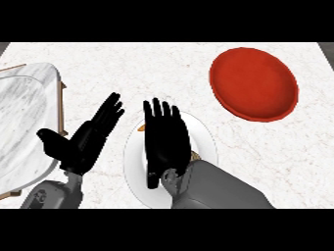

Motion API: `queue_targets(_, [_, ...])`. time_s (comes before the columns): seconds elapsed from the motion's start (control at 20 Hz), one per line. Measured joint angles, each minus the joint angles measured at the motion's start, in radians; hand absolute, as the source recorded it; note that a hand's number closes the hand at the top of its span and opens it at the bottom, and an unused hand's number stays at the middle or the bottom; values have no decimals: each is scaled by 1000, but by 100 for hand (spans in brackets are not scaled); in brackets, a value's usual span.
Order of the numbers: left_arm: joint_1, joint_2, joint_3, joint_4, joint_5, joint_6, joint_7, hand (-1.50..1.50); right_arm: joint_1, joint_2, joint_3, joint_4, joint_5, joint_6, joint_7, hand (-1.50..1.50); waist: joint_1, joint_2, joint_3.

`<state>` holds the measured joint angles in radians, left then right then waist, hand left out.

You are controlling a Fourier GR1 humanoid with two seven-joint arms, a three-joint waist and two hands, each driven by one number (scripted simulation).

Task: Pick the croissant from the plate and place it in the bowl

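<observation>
Two black hands are in play over the white marbled counter (162,63), both coming up from the near edge. Right hand (166,142) lies flat above the round white plate (205,135), fingers straight and together, clamped on nothing. Under it, the brown croissant (142,127) barely peeks out at the fingers' left side, with another sliver by the wrist; the rest is hidden, so contact can't be judged. Left hand (86,137) stands open just left of the plate, fingers up and thumb spread, resting. Beyond it, at the counter's left edge, sits a large marbled tray with a wooden rim (25,112), close enough to crowd that side. Far right and well apart from the plate, the red round bowl (254,83) waits near the back edge, with bare counter between plate and bowl.
</observation>
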<state>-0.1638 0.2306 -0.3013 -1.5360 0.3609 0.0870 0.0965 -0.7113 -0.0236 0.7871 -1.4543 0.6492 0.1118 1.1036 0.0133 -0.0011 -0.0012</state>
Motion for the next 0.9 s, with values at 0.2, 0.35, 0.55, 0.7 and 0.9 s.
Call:
queue_targets(0.2, [13, -5, 5, -5, -5, -5, -5, 0, -21, 5, -19, 57, -35, 23, 10, -150, -1, 0, 0])
queue_targets(0.35, [10, 6, 29, -7, 7, -19, 7, 0, -26, 7, -15, 91, -59, 33, 16, -150, -1, 0, 0])
queue_targets(0.55, [6, -7, 33, 5, -1, -29, 4, 0, -27, 9, -2, 139, -73, 37, 9, -150, -3, 1, 1])
queue_targets(0.7, [16, -18, 32, -2, -14, -28, 7, 0, -41, 9, 3, 164, -83, 40, 3, -150, -3, 1, 1])
queue_targets(0.9, [25, -19, 39, -23, -25, -37, 21, 0, -63, 12, 8, 220, -80, 29, -13, -150, -1, 1, 1])
